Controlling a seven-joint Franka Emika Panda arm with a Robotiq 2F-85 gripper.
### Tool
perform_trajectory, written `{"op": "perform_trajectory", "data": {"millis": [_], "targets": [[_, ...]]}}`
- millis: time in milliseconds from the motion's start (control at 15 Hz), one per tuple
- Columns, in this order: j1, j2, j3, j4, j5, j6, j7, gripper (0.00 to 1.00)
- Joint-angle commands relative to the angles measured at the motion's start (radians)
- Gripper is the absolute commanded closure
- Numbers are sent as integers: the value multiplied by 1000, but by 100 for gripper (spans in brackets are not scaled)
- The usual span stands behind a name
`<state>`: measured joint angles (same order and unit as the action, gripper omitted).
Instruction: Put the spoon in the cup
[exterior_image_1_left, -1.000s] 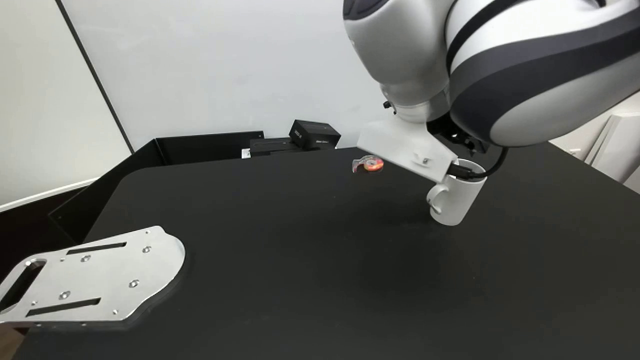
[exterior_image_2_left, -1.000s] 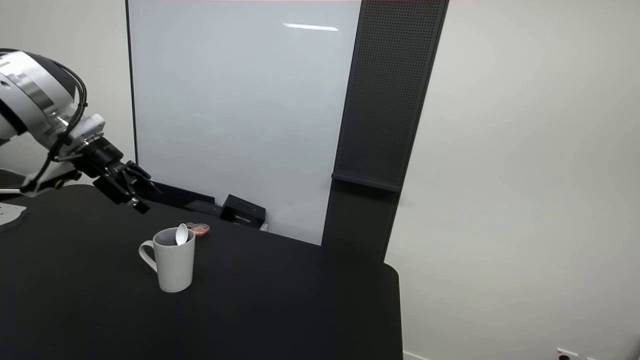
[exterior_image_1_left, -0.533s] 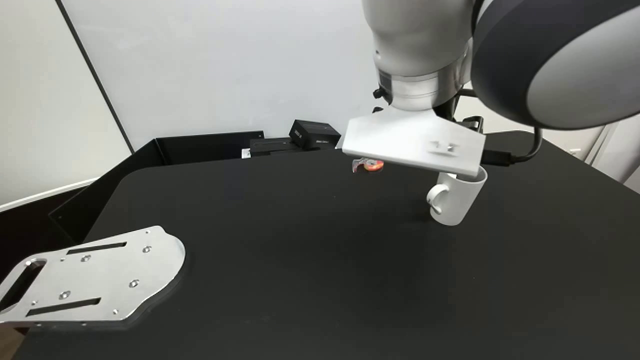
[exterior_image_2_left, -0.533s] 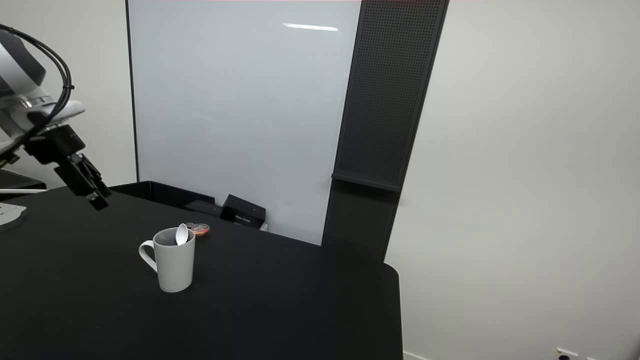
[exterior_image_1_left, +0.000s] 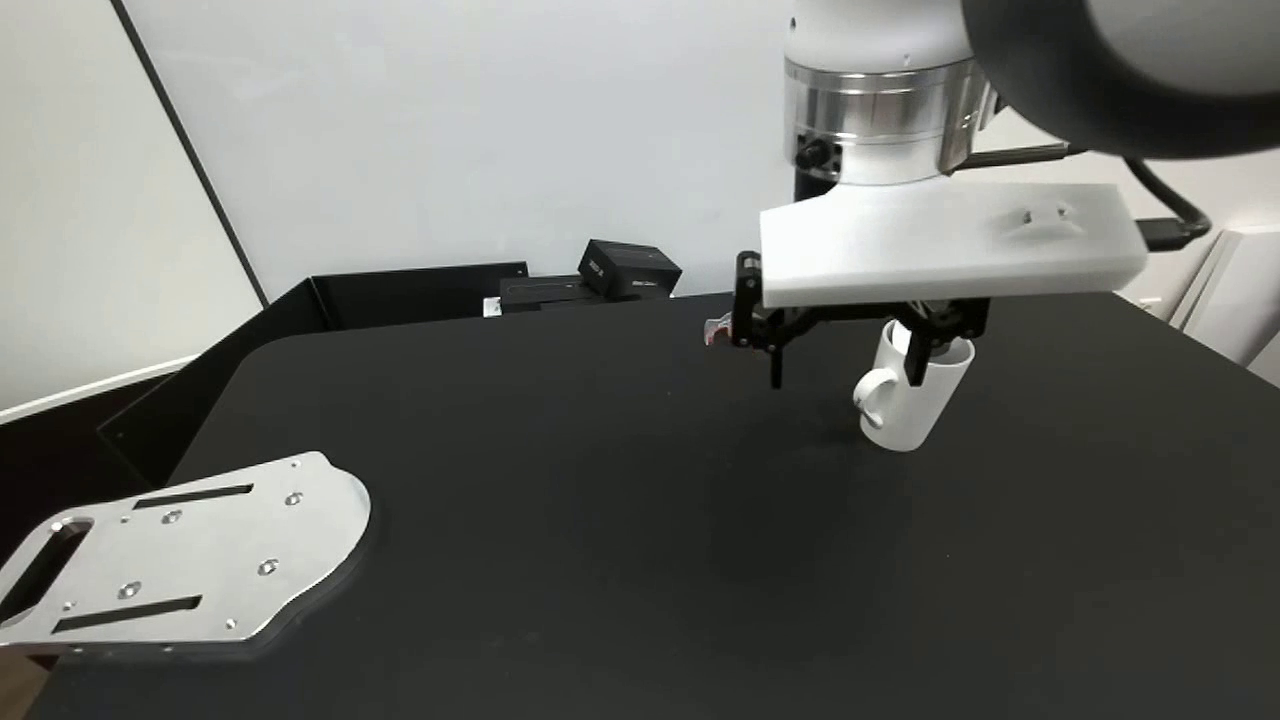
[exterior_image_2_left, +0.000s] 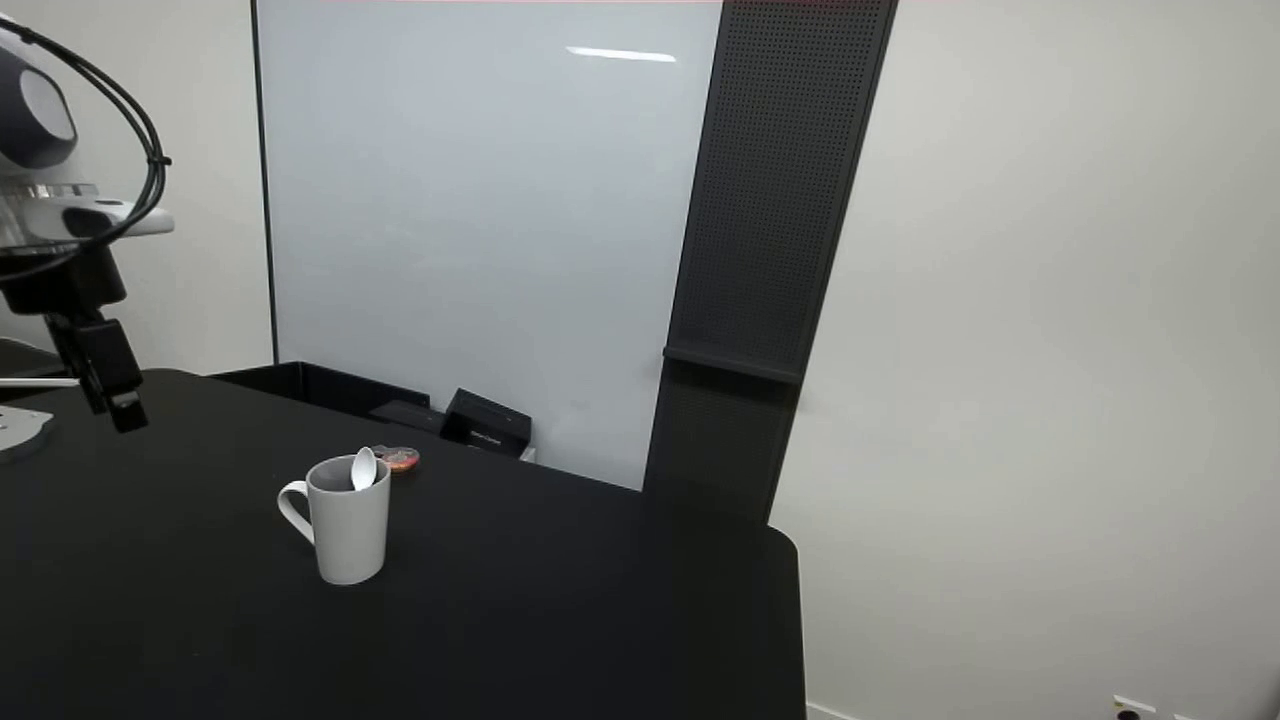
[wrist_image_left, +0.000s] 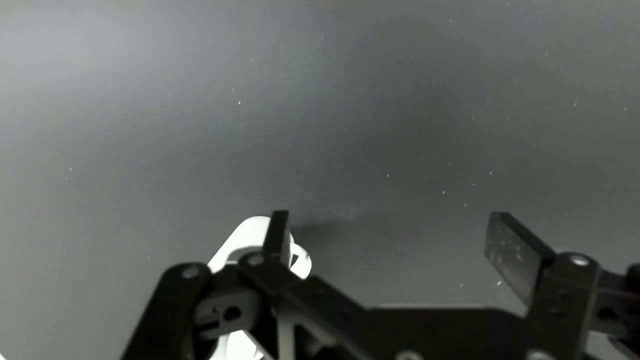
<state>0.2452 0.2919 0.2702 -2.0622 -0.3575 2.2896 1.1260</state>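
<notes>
The white cup (exterior_image_1_left: 905, 415) stands upright on the black table, and it also shows in an exterior view (exterior_image_2_left: 350, 535). The white spoon (exterior_image_2_left: 364, 468) is inside it, leaning on the rim with its bowl up and its handle hidden in the cup. My gripper (exterior_image_1_left: 846, 384) is open and empty, pointing down. In an exterior view the gripper (exterior_image_2_left: 127, 420) is up and to the left of the cup, apart from it. In the wrist view the open fingers (wrist_image_left: 387, 220) have only table between them; the cup (wrist_image_left: 245, 237) is partly hidden behind the left finger.
A small tape dispenser with a red-orange roll (exterior_image_2_left: 400, 459) lies behind the cup. A silver metal plate (exterior_image_1_left: 220, 550) lies at the table's left edge. A black box (exterior_image_1_left: 628, 270) sits beyond the far edge by the whiteboard.
My gripper has moved away from the cup, leftward in an exterior view, and turned from slanted to pointing down. The cup and spoon have not moved.
</notes>
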Motion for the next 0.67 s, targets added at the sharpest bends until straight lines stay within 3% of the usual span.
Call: {"op": "perform_trajectory", "data": {"millis": [0, 133, 200, 267, 333, 600], "targets": [[-77, -20, 58, -26, 150, -13, -276, 0], [-101, -15, 70, -22, 220, -53, -434, 0], [-49, -18, 13, -19, 259, -86, -515, 0], [-45, -16, 4, -18, 264, -123, -572, 0], [-12, -5, -26, -8, 249, -76, -488, 0], [11, -2, -51, -8, 254, -79, -507, 0]]}}
